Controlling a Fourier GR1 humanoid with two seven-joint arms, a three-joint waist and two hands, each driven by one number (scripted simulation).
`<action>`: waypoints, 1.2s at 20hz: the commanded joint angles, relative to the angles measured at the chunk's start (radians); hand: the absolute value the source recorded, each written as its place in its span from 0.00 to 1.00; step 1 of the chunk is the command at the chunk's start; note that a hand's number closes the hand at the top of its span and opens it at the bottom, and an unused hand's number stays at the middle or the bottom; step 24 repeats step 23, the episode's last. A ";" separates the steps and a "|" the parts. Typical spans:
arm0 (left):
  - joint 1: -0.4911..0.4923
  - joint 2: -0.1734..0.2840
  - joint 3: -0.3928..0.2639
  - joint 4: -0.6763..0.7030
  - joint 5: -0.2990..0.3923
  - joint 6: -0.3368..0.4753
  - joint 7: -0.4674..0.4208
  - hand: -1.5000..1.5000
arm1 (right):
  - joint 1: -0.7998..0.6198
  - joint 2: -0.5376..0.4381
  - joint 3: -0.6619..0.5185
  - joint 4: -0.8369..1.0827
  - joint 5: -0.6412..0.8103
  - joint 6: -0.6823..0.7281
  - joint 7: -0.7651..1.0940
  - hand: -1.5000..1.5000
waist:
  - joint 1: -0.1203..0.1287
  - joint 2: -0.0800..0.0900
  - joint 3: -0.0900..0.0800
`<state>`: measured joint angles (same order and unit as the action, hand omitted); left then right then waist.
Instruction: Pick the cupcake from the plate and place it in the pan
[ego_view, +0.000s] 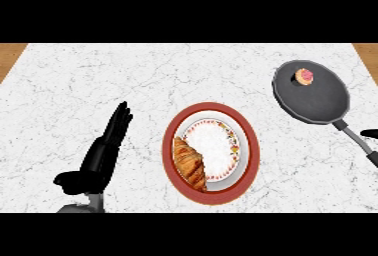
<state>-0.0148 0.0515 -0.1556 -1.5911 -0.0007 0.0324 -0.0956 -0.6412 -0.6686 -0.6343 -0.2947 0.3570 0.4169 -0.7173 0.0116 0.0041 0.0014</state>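
Note:
The cupcake (304, 76), small with pink topping, sits inside the dark grey pan (317, 102) at the upper right, near the pan's far rim. The pan's handle runs down toward the right edge. The red-rimmed plate (249, 145) lies at the centre of the counter and carries a croissant (190, 164) on its left half. My left hand (107, 145) stands open to the left of the plate, fingers straight and pointing away. Only a black sliver of my right hand (370, 132) shows at the right edge, beside the pan handle.
The white marble counter (88, 75) spreads around plate and pan. Wooden strips show at the top left (11, 52) and top right corners.

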 joint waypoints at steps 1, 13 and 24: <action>-0.001 0.033 0.056 0.007 0.047 -0.048 -0.008 0.50 | 0.049 0.016 0.022 -0.023 -0.025 0.024 -0.065 0.00 | -0.001 -0.001 -0.001; -0.003 -0.024 0.006 -0.033 -0.026 0.012 0.042 0.50 | 0.174 0.017 0.110 -0.190 -0.099 0.003 -0.013 0.00 | -0.008 -0.004 -0.001; -0.022 -0.008 0.040 0.020 -0.014 -0.024 -0.007 0.50 | 0.161 0.036 0.165 -0.161 -0.078 -0.139 -0.087 0.00 | -0.003 -0.001 -0.001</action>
